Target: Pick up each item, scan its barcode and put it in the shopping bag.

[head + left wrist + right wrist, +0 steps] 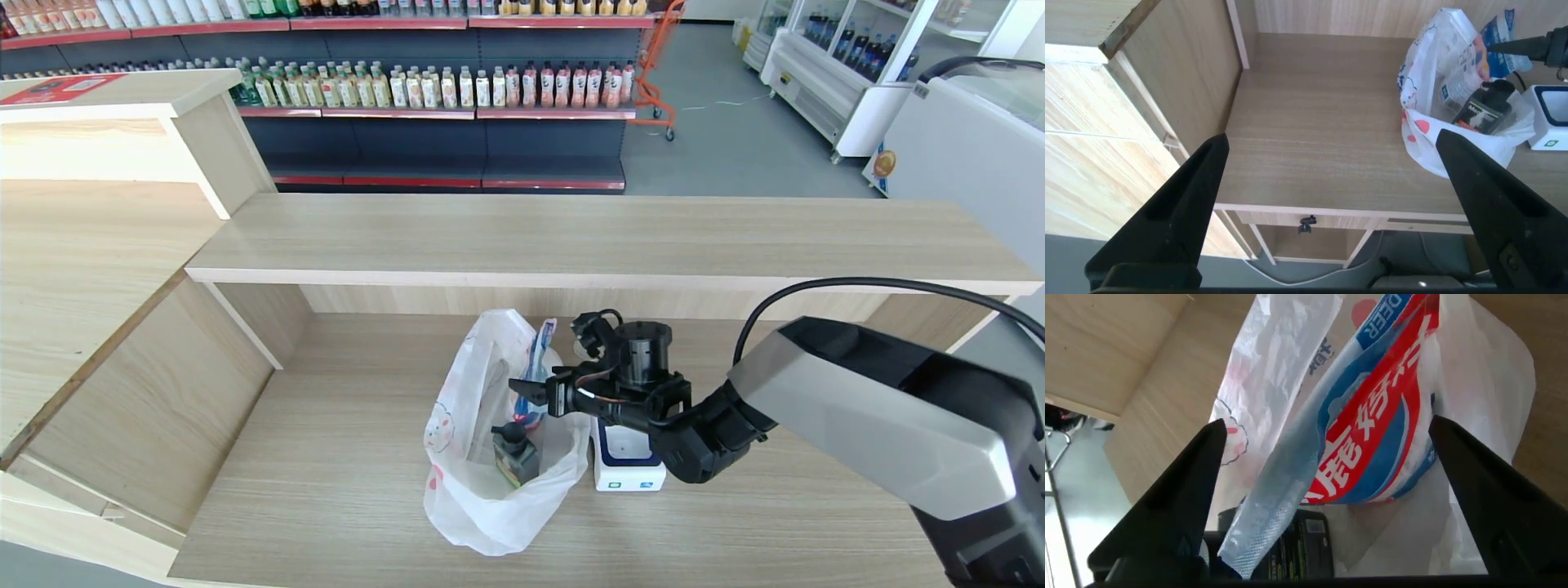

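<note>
Right gripper (pixel 1327 425) hangs just over the shopping bag (pixel 457 490), fingers spread open. Blue-and-red packet (pixel 1380 449) stands inside the bag beside a dark bottle (pixel 516 457). Left gripper (pixel 1331 139) is open too, well away from the bag. Two items look bagged; can't tell if more are left.

Head view down over counter (pixel 326 490), right wrist nearest, all share bag (pixel 465 506)

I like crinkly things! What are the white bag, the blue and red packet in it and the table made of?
The shopping bag looks like thin white plastic: it crumples and things show through. The packet seems glossy plastic film, shiny and creased. The counter looks like pale wood, maybe laminate, with matte grain lines.
</note>
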